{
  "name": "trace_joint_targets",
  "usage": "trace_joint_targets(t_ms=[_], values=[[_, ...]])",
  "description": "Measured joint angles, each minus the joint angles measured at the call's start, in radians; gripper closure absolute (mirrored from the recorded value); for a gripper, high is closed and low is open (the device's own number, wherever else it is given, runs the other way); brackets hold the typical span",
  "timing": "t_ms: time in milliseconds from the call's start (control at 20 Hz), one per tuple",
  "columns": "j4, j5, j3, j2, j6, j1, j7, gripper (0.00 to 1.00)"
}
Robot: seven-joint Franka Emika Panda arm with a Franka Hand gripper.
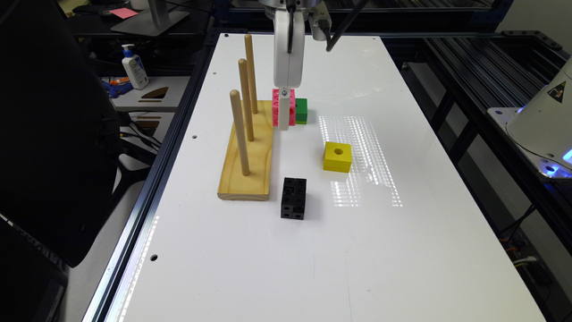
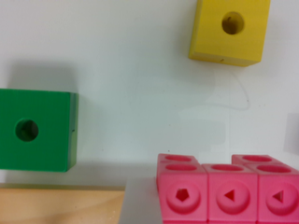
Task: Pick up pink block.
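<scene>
Gripper [image 1: 284, 117] holding bright pink plastic block of joined cubes [image 1: 282, 107] above glossy white table [image 1: 286, 250]. Approach done, lift begun.

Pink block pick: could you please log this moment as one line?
phase: lift of pink block | gripper: closed on it | neighbours: green block, peg board | lifted: yes

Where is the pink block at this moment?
In the exterior view the pink block is held in the gripper above the white table, between the wooden peg board and the green block.
</scene>
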Motion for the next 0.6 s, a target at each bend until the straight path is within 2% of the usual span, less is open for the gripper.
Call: trace_joint_targets(t_ms=[100,350,500,600], values=[[0.001,0.0,0.0,-0.019,-0.013,0.0,0.0,1.0],[0.001,0.0006,0.001,-0.087,-0.081,0.0,0.002,1.0],[0.002,0.0006,0.001,-0.108,-0.095,0.0,0.003,1.0],[0.005,0.0009,0.001,-0.133,-0.118,0.0,0.003,1.0]])
